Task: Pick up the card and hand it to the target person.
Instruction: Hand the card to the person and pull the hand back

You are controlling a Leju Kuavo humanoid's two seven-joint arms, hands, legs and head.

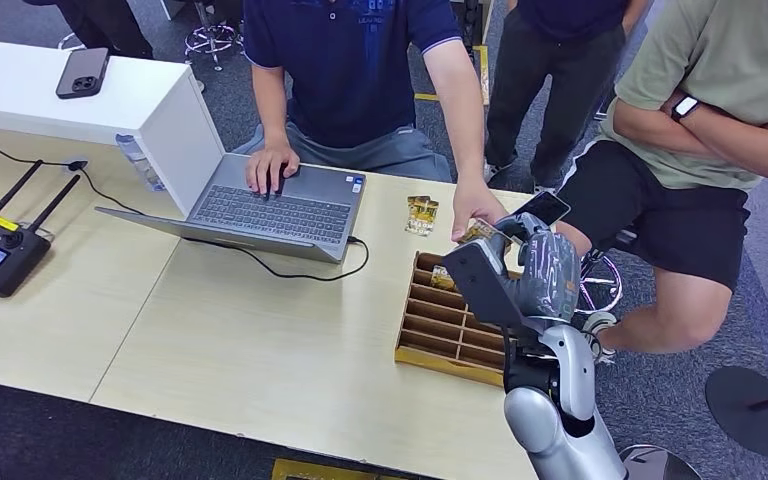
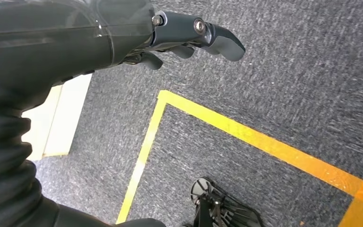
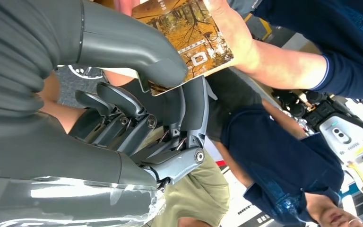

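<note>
Right hand was raised over the far end of the wooden tray, thumb and fingers pinched on one edge of the card. Card stuck out beyond the fingertips, away from the tray, toward the person in the navy shirt. In the right wrist view that person's hand gripped the opposite edge of the card, so both held it at once. In the head view the card sat just past the tray's far edge, between the robot's fingers and the person's hand. Card face showed an orange autumn-tree picture with large pale characters, not readable.

Small stack of similar cards lay on the table just beyond the tray. Laptop was well off to the tray's side, the person's other hand on its keyboard. Remote controller was far from the tray, at the table's opposite end.

Left hand hung over grey carpet with yellow tape, fingers loosely spread, holding nothing.
</note>
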